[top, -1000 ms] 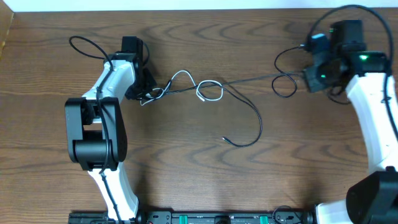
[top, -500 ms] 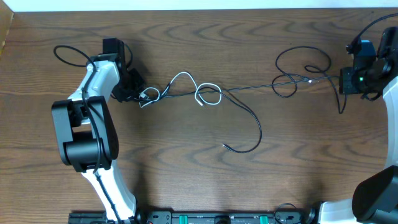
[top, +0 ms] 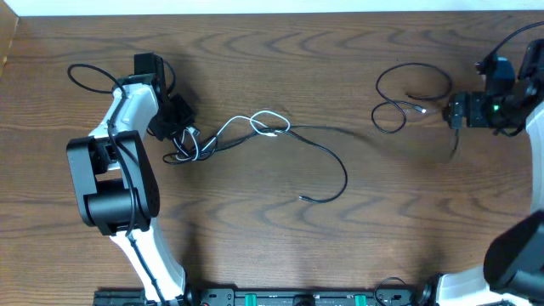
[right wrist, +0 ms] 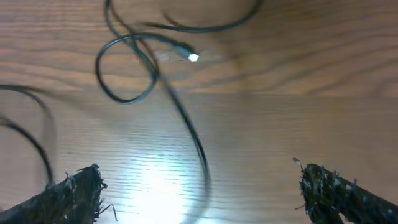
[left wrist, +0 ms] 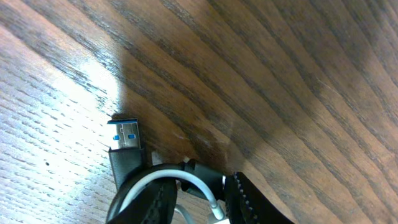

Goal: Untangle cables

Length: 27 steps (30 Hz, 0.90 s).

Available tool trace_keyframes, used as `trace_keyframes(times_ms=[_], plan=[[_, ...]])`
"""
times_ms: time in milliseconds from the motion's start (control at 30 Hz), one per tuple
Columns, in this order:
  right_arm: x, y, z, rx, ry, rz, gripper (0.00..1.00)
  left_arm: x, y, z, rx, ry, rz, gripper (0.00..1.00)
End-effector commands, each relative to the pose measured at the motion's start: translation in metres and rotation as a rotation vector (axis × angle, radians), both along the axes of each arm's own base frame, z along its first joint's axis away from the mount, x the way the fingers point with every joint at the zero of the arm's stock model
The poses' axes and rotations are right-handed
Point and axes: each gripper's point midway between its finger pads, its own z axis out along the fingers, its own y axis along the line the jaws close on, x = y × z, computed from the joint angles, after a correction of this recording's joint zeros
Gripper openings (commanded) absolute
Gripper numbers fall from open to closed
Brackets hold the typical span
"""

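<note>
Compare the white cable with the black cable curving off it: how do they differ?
The white cable is bunched into small loops; the black cable sweeps out in one open curve. The white cable crosses over itself; the black cable's tip lies alone on the table. Both are thin.

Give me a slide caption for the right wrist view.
Right gripper open above a looped thin black cable on the brown wooden table.

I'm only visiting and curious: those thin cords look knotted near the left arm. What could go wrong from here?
The white cable and a black plug bunch at the left fingers; pulling there may tighten the knot. The right fingers stand open with the looped black cable loose ahead of them, so a regrasp could catch the wrong strand.
</note>
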Motion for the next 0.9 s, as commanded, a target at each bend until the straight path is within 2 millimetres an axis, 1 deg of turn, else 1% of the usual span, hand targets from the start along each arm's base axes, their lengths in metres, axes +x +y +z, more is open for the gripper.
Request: trace_keyframes(times_ms=[0,133,233,300,333,467,500,633,667,700,733,800,867], plan=[[0.008,0.03,-0.015,0.16,0.018,0.056,0.99,-0.007,0.007,-0.014,0.022,0.041,0.007,0.33],[0.014,0.069,-0.033,0.311,0.058,0.131,0.99,-0.007,0.007,-0.014,0.022,0.041,0.007,0.39],[0.016,0.095,-0.052,0.364,0.108,0.183,0.99,-0.007,0.007,-0.014,0.022,0.041,0.007,0.41],[0.017,0.11,-0.066,0.372,0.139,0.216,0.99,-0.007,0.007,-0.014,0.022,0.041,0.007,0.41],[0.017,0.121,-0.075,0.374,0.159,0.242,0.99,-0.007,0.007,-0.014,0.022,0.041,0.007,0.43],[0.019,0.156,-0.102,0.373,0.202,0.325,0.99,-0.007,0.007,-0.014,0.022,0.04,0.007,0.52],[0.019,0.168,-0.11,0.37,0.209,0.354,0.99,-0.007,0.007,-0.014,0.022,0.038,0.007,0.52],[0.021,0.206,-0.131,0.36,0.221,0.413,0.99,-0.006,0.007,-0.014,0.021,0.037,0.007,0.53],[0.022,0.212,-0.136,0.345,0.224,0.416,0.99,-0.006,0.005,-0.013,0.011,0.034,0.002,0.53],[0.024,0.216,-0.143,0.291,0.228,0.403,0.99,-0.002,-0.005,-0.008,-0.048,0.01,-0.039,0.54],[0.025,0.216,-0.146,0.248,0.23,0.395,0.99,0.001,-0.012,-0.003,-0.081,-0.006,-0.062,0.56],[0.028,0.212,-0.148,0.147,0.222,0.383,0.99,0.005,-0.023,0.011,-0.14,-0.049,-0.1,0.57],[0.031,0.208,-0.142,0.067,0.206,0.386,0.99,0.006,-0.026,0.026,-0.152,-0.082,-0.121,0.57]])
